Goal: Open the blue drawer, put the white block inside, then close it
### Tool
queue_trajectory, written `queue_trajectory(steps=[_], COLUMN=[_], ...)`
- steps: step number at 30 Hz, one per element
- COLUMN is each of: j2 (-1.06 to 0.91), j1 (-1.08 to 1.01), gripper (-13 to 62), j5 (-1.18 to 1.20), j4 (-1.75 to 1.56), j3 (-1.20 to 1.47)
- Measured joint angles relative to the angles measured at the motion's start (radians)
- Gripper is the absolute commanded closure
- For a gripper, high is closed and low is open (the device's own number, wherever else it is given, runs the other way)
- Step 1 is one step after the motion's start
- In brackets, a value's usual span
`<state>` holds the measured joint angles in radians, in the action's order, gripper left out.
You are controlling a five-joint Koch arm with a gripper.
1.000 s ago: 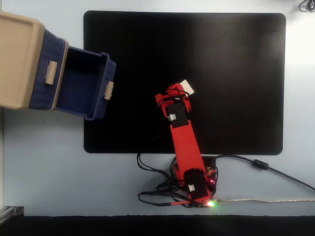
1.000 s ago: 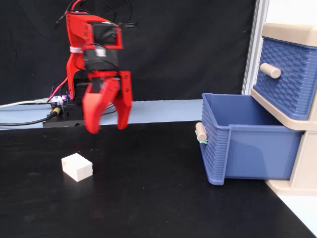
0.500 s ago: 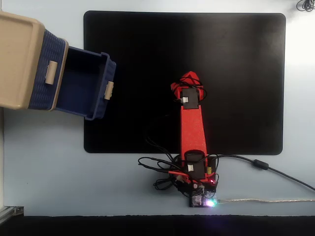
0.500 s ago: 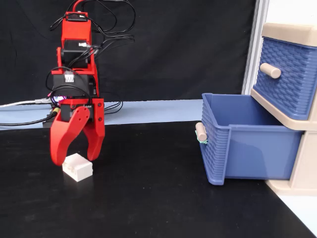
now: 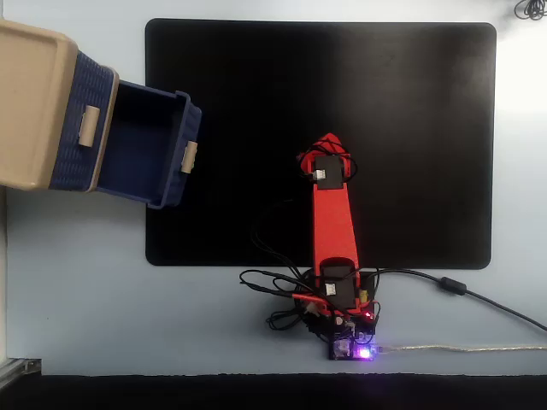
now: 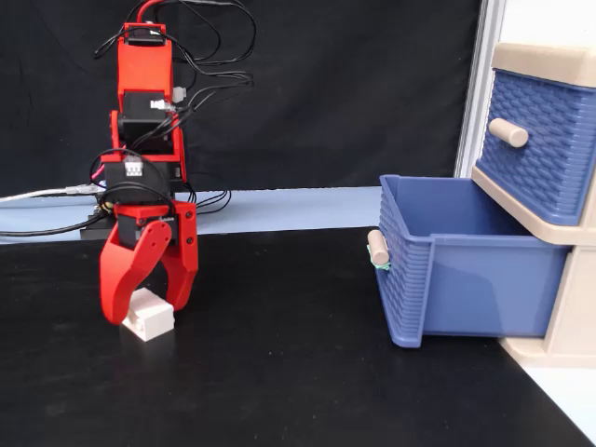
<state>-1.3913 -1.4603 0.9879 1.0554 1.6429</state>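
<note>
Red fingers (image 6: 148, 312) spread apart, straddling white block (image 6: 149, 317) on worktop (image 6: 279, 372); block between tips, not clamped.

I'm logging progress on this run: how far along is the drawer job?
Done: the blue drawer stands pulled out of the cabinet. In hand: the gripper is down with its jaws apart on either side of the white block, which sits on the black mat, not lifted. Left: grasp it, carry it into the drawer, push the drawer shut.
</note>
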Motion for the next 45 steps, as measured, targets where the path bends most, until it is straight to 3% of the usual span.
queue_trajectory(steps=[6, 10, 17, 21, 26, 29, 34, 41, 42, 43, 45], j2=[0.0, 0.0, -0.028, -0.206, -0.376, -0.371, -0.183, 0.195, 0.229, 0.262, 0.319], j1=[-0.015, -0.057, -0.129, -0.137, -0.034, 0.225, 0.595, 0.718, 0.721, 0.723, 0.727], gripper=[38.7, 57.9, 57.7, 57.7, 57.7, 57.7, 57.5, 57.1, 55.8, 49.7, 30.1], j5=[-0.002, -0.002, 0.0, 0.061, 0.541, 1.002, 1.559, 1.818, 1.825, 1.829, 1.83], j4=[-0.012, -0.041, -0.117, -0.052, 0.19, 0.281, 0.27, 0.218, 0.218, 0.218, 0.21], j3=[0.002, 0.017, 0.052, -0.015, -0.279, -0.414, -0.696, -1.083, -1.115, -1.146, -1.209])
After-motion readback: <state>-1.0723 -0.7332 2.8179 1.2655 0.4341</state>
